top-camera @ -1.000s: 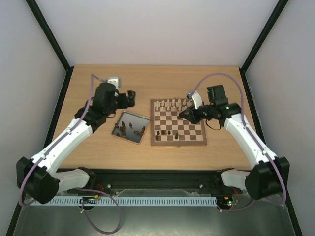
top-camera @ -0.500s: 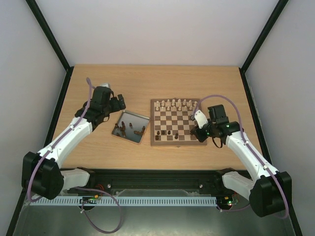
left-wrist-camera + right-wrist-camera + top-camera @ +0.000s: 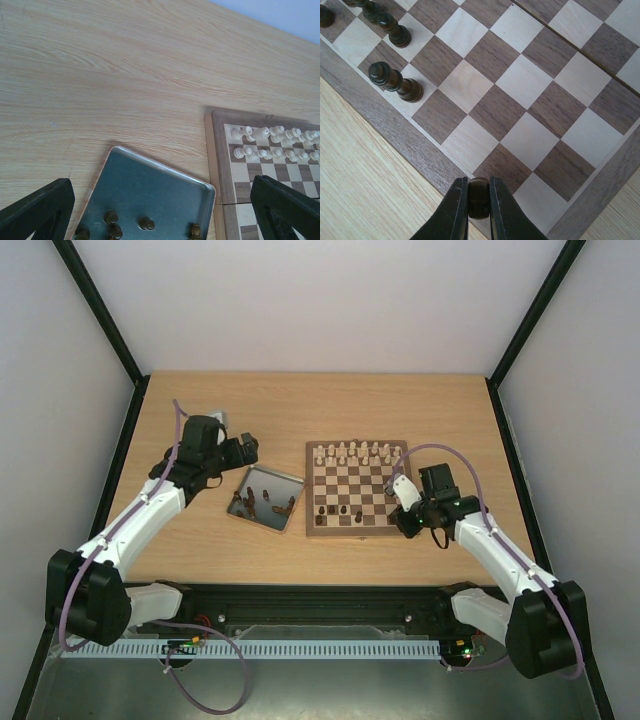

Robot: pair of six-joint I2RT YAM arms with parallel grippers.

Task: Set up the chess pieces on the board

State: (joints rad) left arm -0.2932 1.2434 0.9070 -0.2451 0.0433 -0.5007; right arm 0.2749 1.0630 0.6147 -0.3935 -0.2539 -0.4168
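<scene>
Only its wrist view shows the right gripper grasping a dark piece, perhaps a pawn; the left gripper gapes at the board's nine o'clock.

One board and one tray are lying out, with two rows of light pieces and at least four dark pieces standing on the board, at least five sitting in the tray, and one hanging in the right gripper.

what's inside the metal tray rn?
Dark brown chess pieces sit in the metal tray; several show in the left wrist view. That view cuts off the tray's near part, and the top view is too small and reflective for a sure count.
</scene>
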